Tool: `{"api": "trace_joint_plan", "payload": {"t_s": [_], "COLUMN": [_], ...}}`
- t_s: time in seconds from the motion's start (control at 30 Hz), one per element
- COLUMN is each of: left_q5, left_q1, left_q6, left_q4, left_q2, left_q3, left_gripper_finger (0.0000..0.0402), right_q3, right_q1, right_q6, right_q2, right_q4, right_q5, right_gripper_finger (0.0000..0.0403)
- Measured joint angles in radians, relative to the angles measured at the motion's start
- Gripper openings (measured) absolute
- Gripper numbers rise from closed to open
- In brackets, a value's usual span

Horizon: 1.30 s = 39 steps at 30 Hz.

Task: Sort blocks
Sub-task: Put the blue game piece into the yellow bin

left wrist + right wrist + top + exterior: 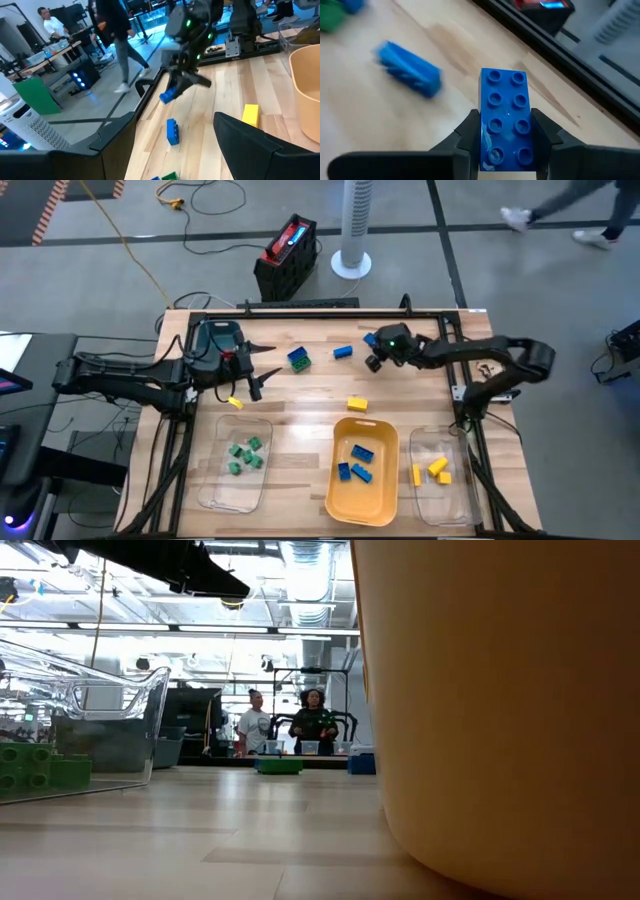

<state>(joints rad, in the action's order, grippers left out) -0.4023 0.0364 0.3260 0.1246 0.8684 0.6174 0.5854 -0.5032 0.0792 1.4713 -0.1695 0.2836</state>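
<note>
Right gripper (503, 145) clenched a blue brick (504, 120) lengthwise above the far right of the bench (300, 405), yellow tray (340, 480) of blue bricks lying nearer and slightly left of it, while left gripper (258, 370) waited released at far left.

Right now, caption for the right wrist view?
Right end effector clamps a blue block above the table.

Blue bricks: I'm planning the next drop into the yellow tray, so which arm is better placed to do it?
Right, most likely: the right gripper already has its jaws shut on a blue brick, near the yellow tray. The left gripper is open, holding nothing.
</note>
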Motion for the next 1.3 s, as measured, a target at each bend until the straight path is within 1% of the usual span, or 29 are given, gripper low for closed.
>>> {"api": "trace_joint_plan", "payload": {"t_s": [0.1,0.23,0.43,0.53,0.6,0.67,0.77,0.83,0.93,1.0,1.1,1.3], "left_q5": [-0.001,-0.002,-0.002,-0.002,-0.002,-0.002,-0.002,-0.002,-0.002,-0.002,-0.002,-0.002], "left_q1": [0.000,0.000,0.000,0.000,0.000,0.000,0.000,0.000,0.000,0.000,0.000,0.000], "left_q6": [-0.006,-0.013,-0.017,-0.030,-0.036,-0.040,-0.042,-0.044,-0.050,-0.050,-0.049,-0.047], "left_q4": [-0.003,-0.012,-0.008,-0.007,-0.004,0.001,0.008,0.007,0.007,0.007,0.007,0.005], "left_q2": [0.000,0.000,0.000,0.000,0.000,0.000,0.000,0.000,0.000,0.000,0.000,0.000], "left_q3": [0.000,0.000,0.000,0.000,0.000,0.000,0.000,0.000,0.000,0.000,0.000,0.000], "left_gripper_finger": [0.0263,0.0263,0.0263,0.0263,0.0263,0.0263,0.0263,0.0263,0.0263,0.0263,0.0263,0.0263], "right_q3": [0.000,0.000,0.000,0.000,0.000,0.000,0.001,0.015,0.071,0.124,0.218,0.367], "right_q1": [0.070,0.219,0.457,0.566,0.637,0.709,0.791,0.831,0.875,0.896,0.916,0.915], "right_q6": [0.001,0.000,-0.007,-0.004,0.000,0.013,0.047,0.076,0.105,0.108,0.108,0.139], "right_q2": [-0.105,-0.237,-0.401,-0.442,-0.444,-0.427,-0.383,-0.346,-0.285,-0.237,-0.148,0.036], "right_q4": [0.074,0.158,0.163,0.156,0.138,0.100,0.069,0.080,0.114,0.177,0.322,0.530], "right_q5": [0.000,-0.002,-0.114,-0.204,-0.278,-0.307,-0.309,-0.309,-0.308,-0.307,-0.305,-0.308], "right_gripper_finger": [0.0116,0.0116,0.0116,0.0116,0.0116,0.0116,0.0116,0.0116,0.0116,0.0116,0.0116,0.0116]}}
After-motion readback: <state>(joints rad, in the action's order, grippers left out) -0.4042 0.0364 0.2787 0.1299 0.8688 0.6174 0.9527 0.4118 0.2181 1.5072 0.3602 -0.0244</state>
